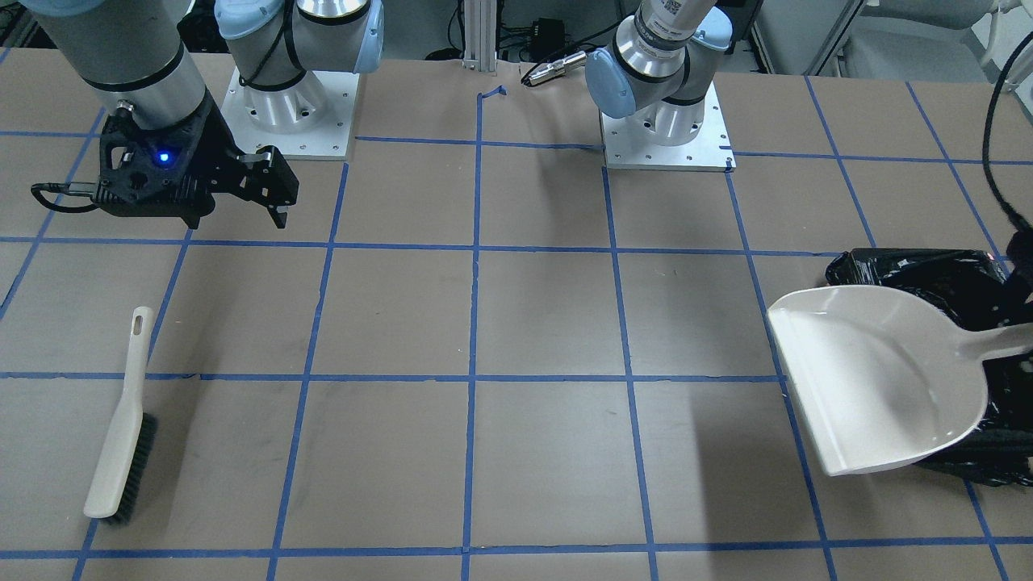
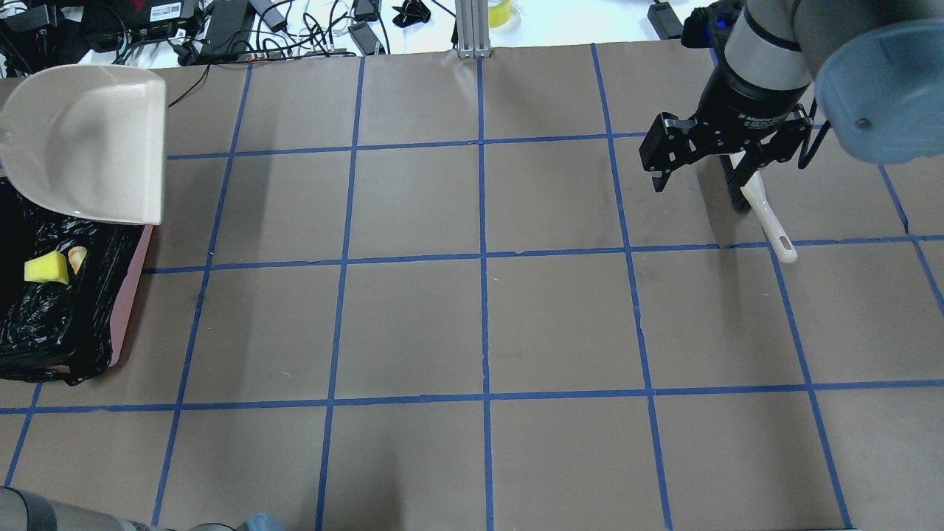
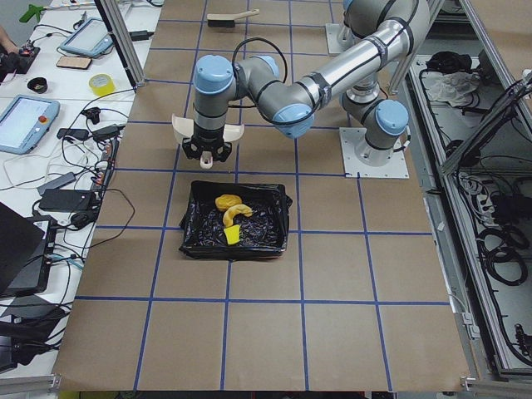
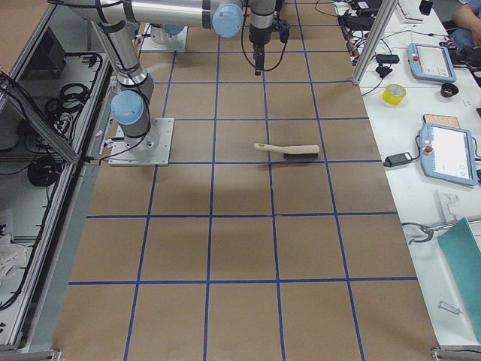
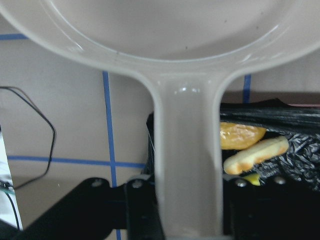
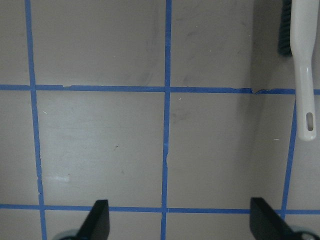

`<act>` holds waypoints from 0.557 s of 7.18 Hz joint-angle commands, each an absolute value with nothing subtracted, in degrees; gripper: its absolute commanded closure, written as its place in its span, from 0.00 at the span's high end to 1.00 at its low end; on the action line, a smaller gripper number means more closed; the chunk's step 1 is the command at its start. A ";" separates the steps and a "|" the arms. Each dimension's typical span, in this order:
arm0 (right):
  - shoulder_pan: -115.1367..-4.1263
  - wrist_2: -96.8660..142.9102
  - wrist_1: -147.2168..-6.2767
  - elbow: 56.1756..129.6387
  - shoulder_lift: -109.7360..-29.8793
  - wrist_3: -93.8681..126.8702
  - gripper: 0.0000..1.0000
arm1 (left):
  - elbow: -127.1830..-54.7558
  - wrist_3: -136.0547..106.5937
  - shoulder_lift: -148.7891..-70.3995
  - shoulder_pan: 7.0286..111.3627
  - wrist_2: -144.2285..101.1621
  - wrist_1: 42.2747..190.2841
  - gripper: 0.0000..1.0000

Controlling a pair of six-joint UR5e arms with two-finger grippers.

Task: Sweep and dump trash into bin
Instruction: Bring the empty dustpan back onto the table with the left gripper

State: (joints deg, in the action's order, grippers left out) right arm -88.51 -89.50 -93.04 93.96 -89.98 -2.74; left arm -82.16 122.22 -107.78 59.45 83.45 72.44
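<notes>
**A:** The left end effector [image 3: 206, 155] was clamped tight on the handle [image 5: 187, 165] of the beige dustpan [image 1: 880, 379], and the pan was up off the bench [image 1: 549, 323]!

**B:** And the trash?

**A:** All three pieces sat in the pink bin [image 2: 127, 310], below that end effector and off to one side of the handle. There was the golden-brown lump [image 5: 240, 136], the curved tan piece [image 5: 256, 154] and the yellow sponge chunk [image 2: 46, 268], all on the black liner [image 3: 262, 226].

**B:** The right end effector [image 2: 719, 166]?

**A:** Its fingers [image 6: 97, 222] were spread wide, gripping nothing, and it hovered over the bench. The brush [image 1: 121, 436] lay flat beneath it, out past one finger, well apart from the bin.
</notes>
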 commanded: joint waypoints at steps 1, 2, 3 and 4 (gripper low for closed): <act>-88.51 -89.39 -93.08 93.87 -90.52 -2.64 1.00 | -82.09 116.84 -113.17 67.47 83.32 70.23 0.00; -88.59 -88.95 -92.99 93.87 -91.31 -2.64 1.00 | -82.26 116.72 -115.99 69.76 82.97 69.35 0.00; -88.59 -89.29 -92.90 93.78 -92.54 -2.64 1.00 | -82.27 116.11 -118.28 72.66 83.58 67.52 0.00; -88.59 -88.60 -92.81 93.78 -92.81 -2.72 1.00 | -82.35 113.67 -120.48 73.38 82.97 66.46 0.00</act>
